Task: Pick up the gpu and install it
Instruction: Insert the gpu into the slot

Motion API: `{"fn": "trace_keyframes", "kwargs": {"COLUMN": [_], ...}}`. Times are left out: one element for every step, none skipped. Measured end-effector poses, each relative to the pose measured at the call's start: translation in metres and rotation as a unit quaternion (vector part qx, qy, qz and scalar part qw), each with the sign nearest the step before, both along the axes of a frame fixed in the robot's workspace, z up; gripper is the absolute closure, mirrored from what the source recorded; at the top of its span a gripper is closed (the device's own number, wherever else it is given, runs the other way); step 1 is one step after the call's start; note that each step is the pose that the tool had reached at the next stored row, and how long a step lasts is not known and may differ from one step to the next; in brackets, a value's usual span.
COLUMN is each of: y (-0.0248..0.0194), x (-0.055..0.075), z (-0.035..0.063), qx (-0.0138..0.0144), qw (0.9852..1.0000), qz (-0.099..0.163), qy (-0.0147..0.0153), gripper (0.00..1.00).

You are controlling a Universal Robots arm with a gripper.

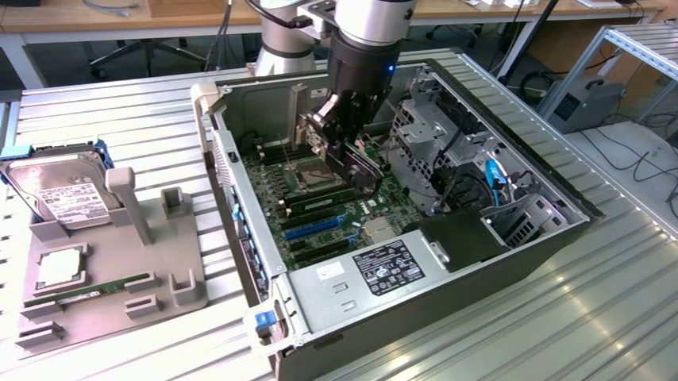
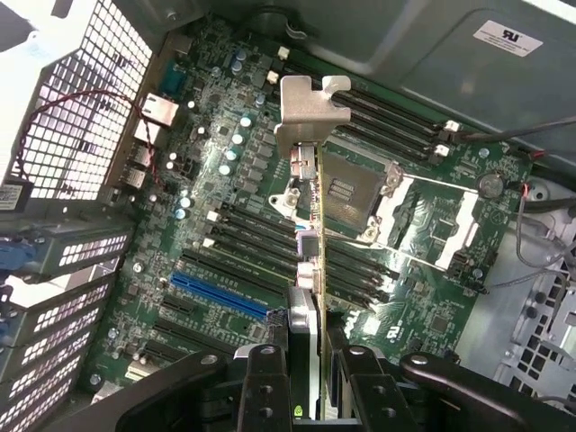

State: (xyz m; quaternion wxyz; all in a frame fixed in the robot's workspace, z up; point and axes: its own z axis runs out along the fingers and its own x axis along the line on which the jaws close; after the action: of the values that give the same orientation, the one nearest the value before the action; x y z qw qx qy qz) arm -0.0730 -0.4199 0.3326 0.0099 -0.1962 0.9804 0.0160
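My gripper [image 1: 341, 131] hangs inside the open computer case [image 1: 529, 238], over the green motherboard [image 1: 317, 210]. It is shut on the gpu [image 2: 311, 261], a thin dark card seen edge-on in the wrist view, with its silver bracket [image 2: 306, 112] at the far end. The card passes between my two black fingers [image 2: 265, 378]. It is held above the board, over the CPU socket [image 2: 360, 193] and the memory slots. A blue expansion slot [image 2: 216, 292] lies off to one side of the card. In the exterior view the gpu [image 1: 364, 168] shows as a dark board under the gripper.
The drive cage [image 1: 424, 135] and cables crowd the case on the exterior view's right. The power supply [image 1: 387, 266] sits at its near end. Outside, on the exterior view's left, a grey fixture [image 1: 117, 278] holds a hard drive [image 1: 63, 194], a CPU [image 1: 59, 266] and a RAM stick [image 1: 90, 287].
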Motion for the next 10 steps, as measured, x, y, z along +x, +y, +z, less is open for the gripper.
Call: {"fn": "trace_keyframes", "kwargs": {"y": [0.0, 0.0, 0.0, 0.0, 0.0, 0.0, 0.0, 0.0, 0.0, 0.0], "x": [0.0, 0.0, 0.0, 0.0, 0.0, 0.0, 0.0, 0.0, 0.0, 0.0], "z": [0.0, 0.0, 0.0, 0.0, 0.0, 0.0, 0.0, 0.0, 0.0, 0.0], "qx": [0.0, 0.0, 0.0, 0.0, 0.0, 0.0, 0.0, 0.0, 0.0, 0.0], "qw": [1.0, 1.0, 1.0, 1.0, 0.9999, 0.9999, 0.9999, 0.9998, 0.9998, 0.9997], "qz": [0.002, 0.004, 0.007, 0.009, 0.011, 0.013, 0.016, 0.018, 0.021, 0.023], "qy": [0.0, 0.0, 0.0, 0.0, 0.0, 0.0, 0.0, 0.0, 0.0, 0.0], "gripper": [0.73, 0.73, 0.73, 0.73, 0.73, 0.73, 0.73, 0.73, 0.73, 0.73]}}
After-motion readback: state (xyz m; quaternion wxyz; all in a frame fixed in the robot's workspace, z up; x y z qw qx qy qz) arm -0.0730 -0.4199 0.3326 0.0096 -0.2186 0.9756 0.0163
